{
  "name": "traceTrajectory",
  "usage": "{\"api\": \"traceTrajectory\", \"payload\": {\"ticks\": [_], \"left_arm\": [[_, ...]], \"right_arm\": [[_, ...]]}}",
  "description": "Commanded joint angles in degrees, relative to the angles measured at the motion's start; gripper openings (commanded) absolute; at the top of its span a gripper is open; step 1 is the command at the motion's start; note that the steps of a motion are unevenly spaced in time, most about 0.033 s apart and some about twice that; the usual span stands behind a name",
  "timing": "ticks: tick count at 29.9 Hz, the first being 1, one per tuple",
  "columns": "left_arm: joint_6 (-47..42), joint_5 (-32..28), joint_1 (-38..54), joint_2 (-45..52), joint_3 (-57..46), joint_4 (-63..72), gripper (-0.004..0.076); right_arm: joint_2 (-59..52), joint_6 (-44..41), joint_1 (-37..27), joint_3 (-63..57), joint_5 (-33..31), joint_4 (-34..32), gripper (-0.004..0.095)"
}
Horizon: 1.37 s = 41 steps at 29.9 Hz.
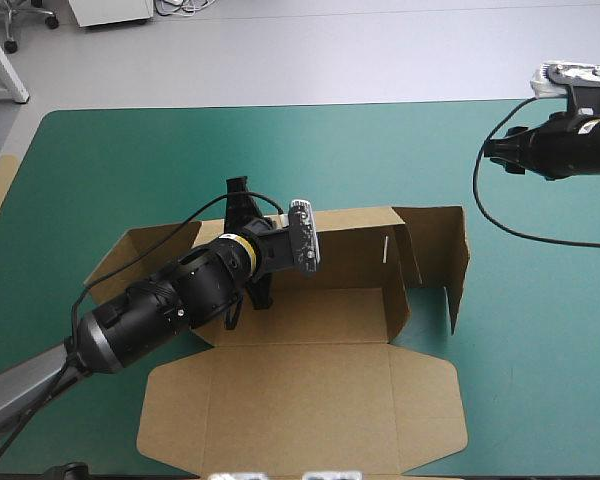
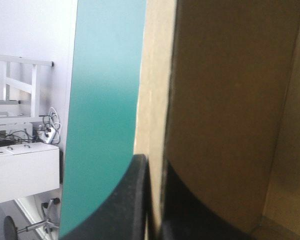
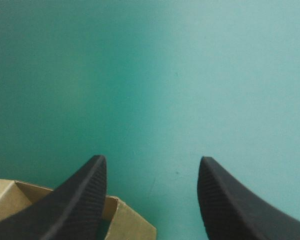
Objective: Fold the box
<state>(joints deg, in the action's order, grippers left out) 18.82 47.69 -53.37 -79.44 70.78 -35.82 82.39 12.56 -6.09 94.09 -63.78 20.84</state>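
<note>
Brown cut-board box (image 1: 300, 400) sits mid-table toward the near edge of the teal-green cover (image 1: 540, 380), left gripper (image 2: 155, 167) pinched on its raised far wall, right gripper (image 3: 151, 165) half open near far right corner; I'd fold that wall squarely along its crease, no twisting.

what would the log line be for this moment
left gripper: shut on far wall of box | right gripper: open, over teal-green cover, clear of box | box: open tray, lid flat
</note>
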Motion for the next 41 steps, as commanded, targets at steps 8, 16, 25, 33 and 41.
{"api": "traceTrajectory", "payload": {"ticks": [8, 16, 25, 33, 41], "left_arm": [[-9.07, -2.37, -0.34, 1.61, -4.54, -7.90, -0.0011], [-19.19, -7.01, -0.91, 3.20, -10.01, -19.53, -0.0011], [-20.72, -8.21, -1.01, 3.09, -10.85, -22.08, -0.0011], [-20.72, -6.03, -1.01, 3.09, -10.85, -22.09, -0.0011], [-21.49, -6.16, -1.01, 2.99, -10.85, -22.22, -0.0011]], "right_arm": [[5.72, 5.37, -1.82, 2.10, -1.49, 10.94, 0.0508], [8.73, 5.64, -1.82, 2.47, 0.80, 11.96, 0.0466], [15.75, 5.44, 2.72, 8.79, 0.33, 10.59, 0.0461], [18.61, 2.42, 8.38, 10.15, 2.11, 1.72, 0.0341], [20.29, 3.04, 8.51, 10.15, 0.70, 4.52, 0.0324]]}}
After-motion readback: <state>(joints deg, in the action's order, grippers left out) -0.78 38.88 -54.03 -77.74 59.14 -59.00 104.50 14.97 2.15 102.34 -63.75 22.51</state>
